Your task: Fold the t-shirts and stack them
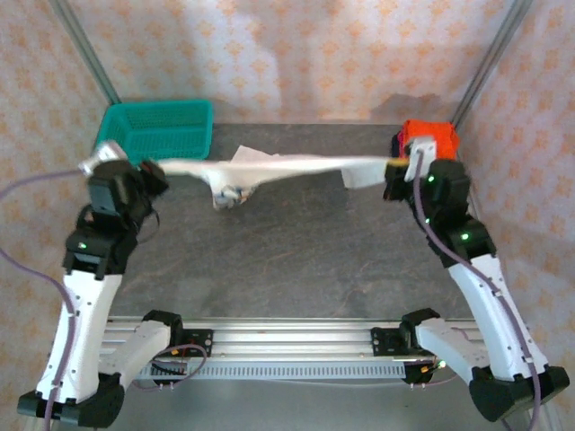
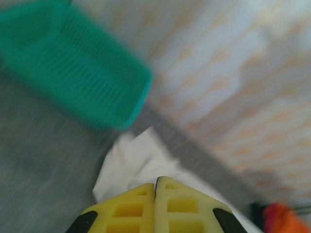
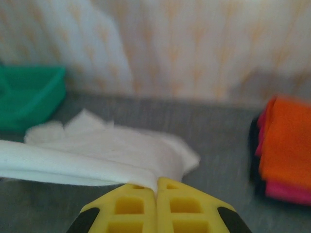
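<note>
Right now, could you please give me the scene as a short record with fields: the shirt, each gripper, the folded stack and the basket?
white t-shirt: pulled out long above the table, middle part hanging lower
left gripper: shut on the left end of the white t-shirt
right gripper: shut on the right end of the white t-shirt
folded stack: far right corner; orange on top, pink under it, something dark below
teal basket: far left corner, apart from the white t-shirt

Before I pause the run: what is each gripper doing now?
Left gripper: shut on the white t-shirt.
Right gripper: shut on the same white t-shirt.
</note>
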{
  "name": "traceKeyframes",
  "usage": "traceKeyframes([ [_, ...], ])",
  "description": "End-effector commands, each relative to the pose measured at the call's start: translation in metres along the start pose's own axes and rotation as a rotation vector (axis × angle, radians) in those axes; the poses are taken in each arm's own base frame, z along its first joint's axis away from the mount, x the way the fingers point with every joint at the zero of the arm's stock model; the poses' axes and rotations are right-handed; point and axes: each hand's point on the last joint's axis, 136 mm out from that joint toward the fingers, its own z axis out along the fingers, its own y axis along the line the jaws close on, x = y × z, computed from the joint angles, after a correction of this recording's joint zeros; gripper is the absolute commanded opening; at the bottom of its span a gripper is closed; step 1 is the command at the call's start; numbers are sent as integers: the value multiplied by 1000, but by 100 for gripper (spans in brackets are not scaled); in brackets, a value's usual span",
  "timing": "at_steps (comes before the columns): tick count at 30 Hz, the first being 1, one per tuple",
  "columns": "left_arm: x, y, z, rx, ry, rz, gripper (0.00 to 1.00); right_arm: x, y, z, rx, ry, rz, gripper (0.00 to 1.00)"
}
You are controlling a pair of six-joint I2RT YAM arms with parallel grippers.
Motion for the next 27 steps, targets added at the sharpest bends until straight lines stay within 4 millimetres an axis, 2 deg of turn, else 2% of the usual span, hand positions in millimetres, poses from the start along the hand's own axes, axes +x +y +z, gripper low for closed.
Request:
traceKeyframes([
  [1, 57, 80, 13, -217, 67, -82, 0, 62, 0, 12, -35, 148, 110, 0],
  [4, 115, 123, 31, -284, 170, -154, 0, 119, 5, 28, -77, 300, 188, 0],
  [7, 150, 145, 42, -319, 234, -197, 0, 155, 1, 32, -39, 394, 272, 0],
  [9, 162, 152, 44, -334, 269, -198, 0, 170, 0, 30, -17, 445, 333, 3],
  [10, 166, 155, 45, -344, 286, -195, 5, 177, 1, 28, -22, 472, 351, 13],
  [11, 169, 157, 44, -354, 297, -190, 16, 182, 2, 26, -21, 494, 363, 24],
  [12, 171, 158, 42, -360, 307, -176, 35, 185, 2, 22, -18, 514, 363, 41],
  [13, 169, 159, 40, -363, 311, -154, 59, 186, 3, 19, -17, 523, 358, 58],
  [14, 166, 160, 36, -372, 303, -133, 78, 184, 2, 16, -15, 518, 352, 68],
  [15, 159, 161, 30, -380, 286, -97, 93, 179, 1, 12, -10, 501, 342, 75],
  [16, 149, 162, 24, -390, 258, -60, 100, 172, 0, 8, -9, 470, 331, 79],
  [18, 130, 159, 14, -398, 212, 11, 100, 156, 1, 4, -17, 402, 312, 81],
  [20, 121, 146, 15, -361, 221, 80, 100, 143, 4, 4, -40, 370, 299, 81],
  [22, 127, 129, 25, -321, 302, 130, 100, 136, 11, 11, -63, 373, 284, 81],
  [27, 157, 93, 51, -317, 440, 314, 100, 140, 31, 35, -88, 417, 214, 81],
])
